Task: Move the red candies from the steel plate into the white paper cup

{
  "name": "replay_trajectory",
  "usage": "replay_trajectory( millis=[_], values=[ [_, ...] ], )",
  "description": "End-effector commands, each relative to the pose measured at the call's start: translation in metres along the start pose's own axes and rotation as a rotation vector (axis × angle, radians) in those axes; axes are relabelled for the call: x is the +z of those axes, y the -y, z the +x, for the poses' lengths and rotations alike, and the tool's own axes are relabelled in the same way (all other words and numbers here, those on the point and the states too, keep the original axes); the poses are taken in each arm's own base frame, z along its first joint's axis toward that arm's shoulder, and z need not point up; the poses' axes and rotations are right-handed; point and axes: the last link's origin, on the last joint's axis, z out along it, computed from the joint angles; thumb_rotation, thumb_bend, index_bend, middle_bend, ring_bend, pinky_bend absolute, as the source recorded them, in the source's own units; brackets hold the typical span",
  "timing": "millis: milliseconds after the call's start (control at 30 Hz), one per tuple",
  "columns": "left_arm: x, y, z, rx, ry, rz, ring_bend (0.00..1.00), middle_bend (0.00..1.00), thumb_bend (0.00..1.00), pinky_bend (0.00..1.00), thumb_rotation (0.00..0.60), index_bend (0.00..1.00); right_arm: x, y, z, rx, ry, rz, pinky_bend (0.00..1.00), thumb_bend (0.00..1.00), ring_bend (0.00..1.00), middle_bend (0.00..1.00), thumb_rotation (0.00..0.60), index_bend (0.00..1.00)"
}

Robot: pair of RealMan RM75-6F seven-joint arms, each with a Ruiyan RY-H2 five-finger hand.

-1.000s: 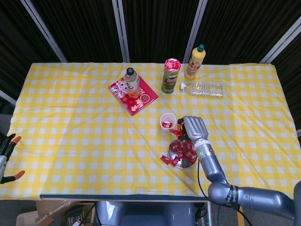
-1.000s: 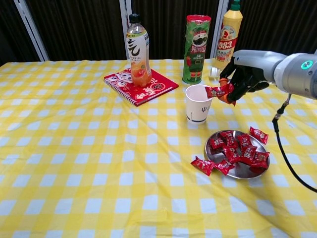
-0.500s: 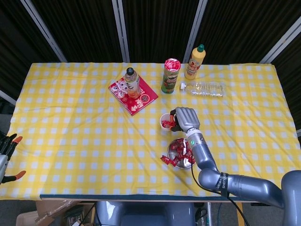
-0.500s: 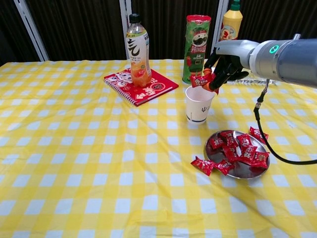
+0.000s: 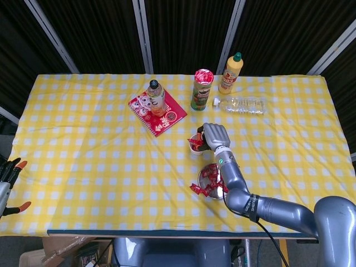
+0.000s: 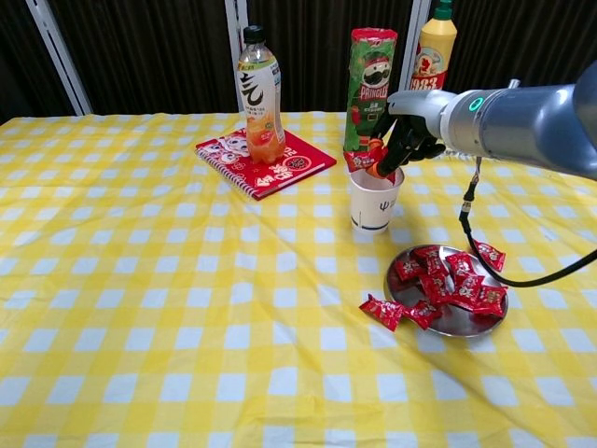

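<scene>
One red candy (image 6: 359,159) is pinched in the right hand (image 6: 399,145), whose fingers are curled around the wrapper, and it hangs directly over the mouth of the white paper cup (image 6: 374,199), just above the rim and toward its far-left edge. In the head view the hand (image 5: 213,137) covers most of the cup (image 5: 194,144), though some red shows inside it, so the cup seems to hold at least one candy already. The steel plate (image 6: 453,321) sits just in front of the cup, toward the robot, and carries a heap of red candies (image 6: 446,277); one lies half over the plate's right rim (image 6: 487,254) and another, the stray candy (image 6: 382,311), lies on the yellow checked cloth (image 6: 168,280) touching the plate's left edge. The step in hand looks like the drop: the carry is done and release is all that remains. Because the candy hangs near the rim rather than over the centre, the next move probably calls for a small shift inward before the fingers part, or the wrapper may catch the lip and fall outside. The left hand (image 5: 6,173) rests at the table's left edge, well apart; it is open.
</scene>
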Motion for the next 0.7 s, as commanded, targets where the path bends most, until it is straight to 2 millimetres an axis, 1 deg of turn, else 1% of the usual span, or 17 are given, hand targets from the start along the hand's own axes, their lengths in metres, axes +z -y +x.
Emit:
replay_trajectory(
  millis=[33, 267, 533, 700],
  values=[
    [-0.0001, 0.0001, 0.0001, -0.001, -0.001, 0.000, 0.00, 0.00, 0.01, 0.00, 0.600, 0.00, 0.0019, -0.0011, -0.0022, 0.006, 0.006, -0.004, 0.97, 0.56, 0.85, 0.82, 0.600, 0.62],
    [-0.0006, 0.0011, 0.0000, 0.001, -0.002, 0.000, 0.00, 0.00, 0.01, 0.00, 0.600, 0.00, 0.0027, -0.0025, -0.0013, 0.021, 0.007, -0.001, 0.97, 0.56, 0.85, 0.82, 0.600, 0.44],
    [-0.0011, 0.0012, -0.0002, 0.003, -0.006, 0.000, 0.00, 0.00, 0.01, 0.00, 0.600, 0.00, -0.0016, -0.0060, 0.0026, 0.030, 0.008, 0.002, 0.97, 0.56, 0.85, 0.82, 0.600, 0.29],
    [-0.0011, 0.0007, -0.0001, 0.005, -0.008, 0.000, 0.00, 0.00, 0.01, 0.00, 0.600, 0.00, -0.0044, -0.0079, 0.0038, 0.031, 0.011, 0.003, 0.97, 0.56, 0.85, 0.82, 0.600, 0.24]
  ],
)
